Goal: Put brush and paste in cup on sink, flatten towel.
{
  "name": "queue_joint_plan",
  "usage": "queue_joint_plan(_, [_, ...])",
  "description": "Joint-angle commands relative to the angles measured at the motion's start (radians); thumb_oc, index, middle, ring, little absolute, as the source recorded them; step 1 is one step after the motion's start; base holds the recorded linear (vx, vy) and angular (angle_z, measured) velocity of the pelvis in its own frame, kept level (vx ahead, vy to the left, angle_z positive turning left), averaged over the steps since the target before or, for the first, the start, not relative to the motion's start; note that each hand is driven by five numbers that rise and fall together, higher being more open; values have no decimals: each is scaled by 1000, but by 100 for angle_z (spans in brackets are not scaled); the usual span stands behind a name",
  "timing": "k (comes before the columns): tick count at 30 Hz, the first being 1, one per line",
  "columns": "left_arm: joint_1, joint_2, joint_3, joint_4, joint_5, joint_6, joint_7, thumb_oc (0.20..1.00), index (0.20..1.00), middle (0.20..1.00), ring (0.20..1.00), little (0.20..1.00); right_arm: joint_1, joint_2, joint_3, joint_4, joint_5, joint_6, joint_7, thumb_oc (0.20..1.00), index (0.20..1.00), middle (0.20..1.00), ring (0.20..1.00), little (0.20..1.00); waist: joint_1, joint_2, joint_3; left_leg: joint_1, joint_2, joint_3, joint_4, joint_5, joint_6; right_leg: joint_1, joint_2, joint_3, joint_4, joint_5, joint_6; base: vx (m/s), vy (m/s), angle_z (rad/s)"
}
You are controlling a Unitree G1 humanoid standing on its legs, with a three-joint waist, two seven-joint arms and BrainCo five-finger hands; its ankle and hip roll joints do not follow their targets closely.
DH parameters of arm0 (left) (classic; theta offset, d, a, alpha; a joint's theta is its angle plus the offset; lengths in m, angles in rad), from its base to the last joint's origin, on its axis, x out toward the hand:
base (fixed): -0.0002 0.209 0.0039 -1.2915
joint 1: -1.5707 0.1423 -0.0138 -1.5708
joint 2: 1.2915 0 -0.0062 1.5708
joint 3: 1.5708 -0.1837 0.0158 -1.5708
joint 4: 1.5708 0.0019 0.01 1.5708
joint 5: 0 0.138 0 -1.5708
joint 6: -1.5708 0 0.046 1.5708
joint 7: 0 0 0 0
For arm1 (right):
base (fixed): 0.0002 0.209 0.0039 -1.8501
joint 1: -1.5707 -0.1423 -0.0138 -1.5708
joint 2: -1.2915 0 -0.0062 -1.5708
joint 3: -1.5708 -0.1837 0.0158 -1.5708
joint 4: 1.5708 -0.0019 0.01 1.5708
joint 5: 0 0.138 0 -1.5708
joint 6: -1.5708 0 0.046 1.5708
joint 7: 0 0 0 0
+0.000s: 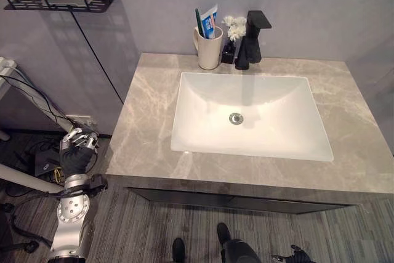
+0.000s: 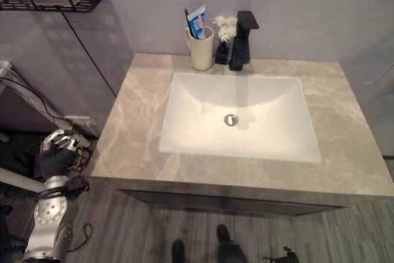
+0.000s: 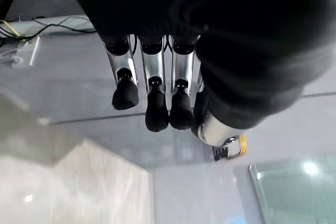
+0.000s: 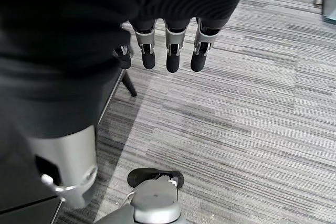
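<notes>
A cream cup (image 1: 209,50) stands at the back of the stone counter (image 1: 144,112), just left of the tap. A green toothbrush (image 1: 199,23) and a blue and white toothpaste tube (image 1: 210,21) stand upright in it. My left hand (image 1: 76,157) hangs beside the counter's left front corner, just above its top, with relaxed fingers (image 3: 156,106) and nothing in them. My right hand (image 1: 296,255) is low in front of the cabinet. Its fingers (image 4: 173,56) hang straight over the striped floor, holding nothing.
A white basin (image 1: 184,112) is set into the counter, with a black tap (image 1: 252,44) and a small vase of white flowers (image 1: 234,29) behind it. A black and yellow wall shelf (image 1: 61,1) at the upper left carries a white folded thing.
</notes>
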State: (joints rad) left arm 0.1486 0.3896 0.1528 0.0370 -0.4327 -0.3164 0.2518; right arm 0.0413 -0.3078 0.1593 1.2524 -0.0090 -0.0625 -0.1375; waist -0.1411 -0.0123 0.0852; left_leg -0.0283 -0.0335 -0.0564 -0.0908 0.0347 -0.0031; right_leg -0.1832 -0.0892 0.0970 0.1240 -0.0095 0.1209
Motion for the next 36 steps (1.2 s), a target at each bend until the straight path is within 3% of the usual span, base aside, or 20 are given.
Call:
queue_joint_plan(1, [-28,15,84,-37,-19,-52,-3,200,200,200,200,200,30,36,10,17,-39,16,4,1000,1000,1000,1000,1000,7,-88,-7,183,-76,-20,4,-170,47,-126,-113,9,-190,362,104,-109,112,11])
queue_joint_plan(4, [5,-17,115,-7,5,-38,41,200,200,200,200,200,70,51,12,-5,-51,9,3,1000,1000,1000,1000,1000,18,-104,0,209,-94,-26,4,-173,60,-111,-144,-9,-170,379,106,-47,83,12])
queue_joint_plan(5, [18,-28,130,-1,30,-31,73,200,200,200,200,200,81,64,4,-10,-45,10,-1,1000,1000,1000,1000,1000,18,-113,13,229,-100,-29,4,-171,62,-113,-159,-12,-140,414,112,-21,86,12])
queue_joint_plan(8, [46,-30,125,-10,42,-31,65,200,200,200,200,200,103,75,-11,-18,-26,6,-1,1000,1000,1000,1000,1000,12,-119,33,247,-111,-31,4,-165,67,-105,-169,-38,-137,468,119,-56,82,7])
queue_joint_plan(9, [48,-36,109,-12,34,-33,56,200,200,200,200,200,108,73,-9,-36,-16,1,-2,1000,1000,1000,1000,1000,11,-116,39,245,-107,-25,4,-159,68,-110,-169,-63,-129,457,112,-110,81,10])
queue_joint_plan(12, [29,-31,24,-31,38,-25,14,200,200,200,200,200,118,65,-18,-70,23,-9,-16,1000,1000,1000,1000,1000,1,-92,63,230,-96,9,4,-131,68,-116,-165,-160,-44,364,84,-198,117,-6])
queue_joint_plan(13, [17,-30,-13,-32,31,-21,-4,200,200,200,200,200,121,65,-13,-64,25,-10,-18,1000,1000,1000,1000,1000,-2,-81,70,212,-80,27,5,-115,64,-104,-157,-188,3,299,69,-444,73,-35])
queue_joint_plan(14, [-31,-26,-84,-41,-4,-10,-39,200,200,200,200,200,116,71,1,-44,18,-3,-26,1000,1000,1000,1000,1000,-4,-71,60,161,-48,77,5,-86,54,-57,-120,-200,83,180,41,-418,26,-18])
queue_joint_plan(16, [-46,-13,-120,-62,4,-5,-59,200,200,200,200,200,112,72,1,-14,14,3,-31,1000,1000,1000,1000,1000,4,-63,48,132,-27,125,6,-75,52,-25,-104,-212,131,105,28,-342,0,-80])
queue_joint_plan(17, [-61,3,-157,-83,10,1,-82,200,200,200,200,200,102,74,-3,1,13,7,-39,1000,1000,1000,1000,1000,24,-54,35,102,-4,192,15,-66,48,17,-133,-272,169,54,16,-228,-2,-116])
queue_joint_plan(19, [-65,7,-172,-82,10,1,-86,200,200,200,200,200,96,76,-5,-3,14,5,-45,1000,1000,1000,1000,1000,33,-52,26,89,5,222,19,-60,50,34,-138,-290,179,41,13,-139,-15,-120])
queue_joint_plan(20, [-73,10,-199,-82,5,2,-100,200,200,200,200,200,76,70,-2,-13,25,0,-51,1000,1000,1000,1000,1000,38,-56,3,74,13,281,22,-58,55,74,-113,-281,207,0,15,-93,-30,-140])
queue_joint_plan(24, [-100,8,-241,-70,-3,-2,-111,200,200,200,200,200,52,65,-8,-47,57,-15,-66,1000,1000,1000,1000,1000,56,-68,-24,38,22,374,56,-63,63,126,-79,-285,183,-15,23,-98,-104,-131])
queue_joint_plan(26, [-111,18,-258,-71,-8,-5,-118,200,200,200,200,200,40,67,-6,-82,63,-22,-78,1000,1000,1000,1000,1000,112,-72,-47,21,67,519,77,-84,37,185,-153,-535,55,-18,31,-180,-226,-245])
queue_joint_plan(27, [-116,17,-278,-61,-15,-5,-119,200,200,200,200,200,39,63,2,-89,50,-22,-86,1000,1000,1000,1000,1000,115,-65,-43,27,89,556,72,-73,30,167,-172,-596,57,11,34,-146,-182,-268])
queue_joint_plan(28, [-118,17,-281,-57,-15,-7,-119,200,200,200,200,200,40,63,0,-90,49,-21,-86,1000,1000,1000,1000,1000,119,-64,-44,27,89,559,70,-72,30,164,-172,-593,57,12,34,-76,-247,-298])
queue_joint_plan(29, [-142,13,-315,-49,-3,-10,-119,200,200,200,200,200,53,58,9,-84,39,-22,-85,1000,1000,1000,1000,1000,84,-60,-49,30,107,576,67,-63,25,154,-135,-541,32,1,33,-4,-148,-265])
queue_joint_plan(32, [-154,1,-343,-40,-4,-11,-123,200,200,200,200,200,65,51,1,-76,40,-19,-91,1000,1000,1000,1000,1000,71,-53,-51,27,124,596,59,-45,11,160,-96,-501,-29,-11,22,-21,-192,-92])
queue_joint_plan(36, [-158,-10,-384,-7,-2,15,-117,200,200,200,200,200,71,28,-20,-106,64,-37,-130,1000,1000,1000,1000,1000,39,-26,-42,8,152,578,66,-6,-25,157,-35,-374,-121,2,3,0,-199,-58])
